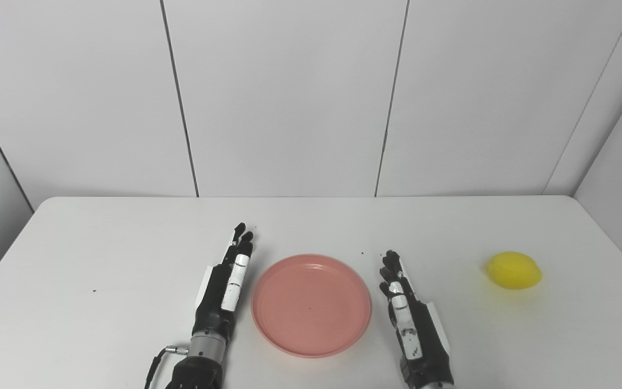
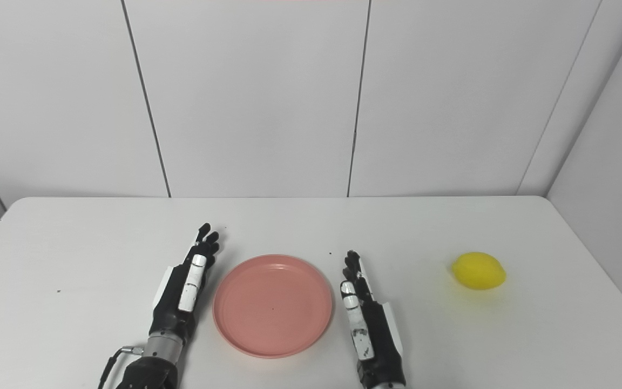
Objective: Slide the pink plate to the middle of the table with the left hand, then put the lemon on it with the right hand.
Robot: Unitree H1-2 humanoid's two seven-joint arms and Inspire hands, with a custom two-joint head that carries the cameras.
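A round pink plate [image 1: 311,305] lies flat near the middle of the white table, toward its front edge, with nothing on it. My left hand [image 1: 225,283] rests just left of the plate's rim, fingers straight and pointing away from me, open and holding nothing. My right hand [image 1: 408,316] stands edge-on a short way right of the plate, fingers also extended, open and empty. The yellow lemon [image 1: 513,270] sits on the table well to the right of my right hand, untouched.
The white table [image 1: 100,254] has rounded far corners and is ringed by pale grey wall panels. A black cable [image 1: 154,367] loops off my left wrist at the bottom edge. A few tiny dark specks dot the tabletop.
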